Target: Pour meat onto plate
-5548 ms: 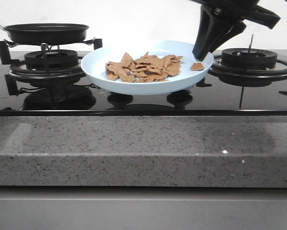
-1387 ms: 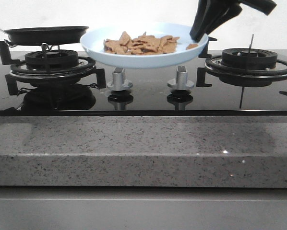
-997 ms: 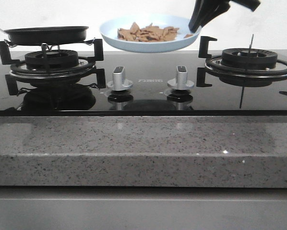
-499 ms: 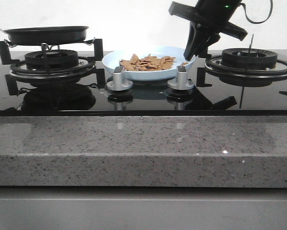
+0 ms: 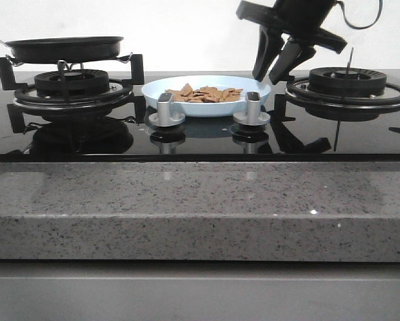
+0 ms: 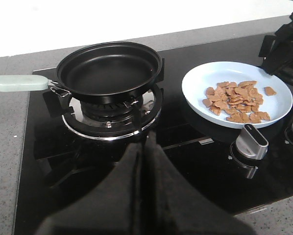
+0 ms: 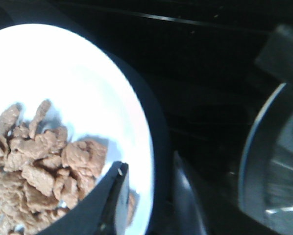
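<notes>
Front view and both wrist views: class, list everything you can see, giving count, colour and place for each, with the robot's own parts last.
plate: one, pale blue, on the black cooktop between the burners.
meat: one heap, orange-brown, on the plate.
frying pan: one, black with a pale green handle, on the left burner.
burners: two, black, left and right.
knobs: two, silver, in front of the plate.
countertop: one, grey speckled, nearest the camera.
right tool: black, open, straddling the plate's right rim.
left tool: black, shut, empty.
</notes>
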Tool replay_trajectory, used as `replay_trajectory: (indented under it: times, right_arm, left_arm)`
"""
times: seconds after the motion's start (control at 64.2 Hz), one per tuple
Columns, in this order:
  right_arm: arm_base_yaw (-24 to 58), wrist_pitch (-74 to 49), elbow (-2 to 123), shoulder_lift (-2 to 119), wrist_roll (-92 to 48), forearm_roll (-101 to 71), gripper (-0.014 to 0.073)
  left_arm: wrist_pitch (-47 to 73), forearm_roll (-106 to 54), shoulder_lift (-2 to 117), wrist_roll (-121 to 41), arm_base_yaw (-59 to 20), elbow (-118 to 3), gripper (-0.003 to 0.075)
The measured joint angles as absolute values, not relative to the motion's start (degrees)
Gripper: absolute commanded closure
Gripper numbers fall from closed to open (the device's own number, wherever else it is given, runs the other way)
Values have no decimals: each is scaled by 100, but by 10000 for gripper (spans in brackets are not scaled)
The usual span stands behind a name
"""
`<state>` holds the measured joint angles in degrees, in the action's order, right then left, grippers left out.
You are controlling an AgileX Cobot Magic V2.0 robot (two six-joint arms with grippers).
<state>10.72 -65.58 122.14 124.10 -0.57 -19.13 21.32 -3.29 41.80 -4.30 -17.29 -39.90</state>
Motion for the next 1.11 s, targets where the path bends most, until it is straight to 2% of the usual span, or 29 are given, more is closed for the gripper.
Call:
replay_trajectory:
  times: [0.078,0.156,0.312,0.732,0.951,1.106]
  right_arm:
    - [1072,-6790,12492,12410,-34,-1701,351]
    - [1072,-7032,12846,12410,0,-1496,422]
    - [1072,-7124,13327,12290,0,-1341,665]
    - [1147,-7225,12947,11146,30,-1030,652]
    - [1199,-7235,11707,9954,30,-696,652]
    - [1199,-6870,10087,8760,0,-605,652]
  left_arm:
    - [2132,-329,4180,-430,-1729,-3990,741]
    - [2132,-329,4180,-430,-1729,-3990,741]
    - [2132,-329,4180,-430,-1729,-3990,741]
    - [2132,-329,4180,-430,-1729,-3990,741]
    - [2132,-329,4180,-430,-1729,-3990,741]
    - [2130,-329,4180,-430,-1729,-3990,741]
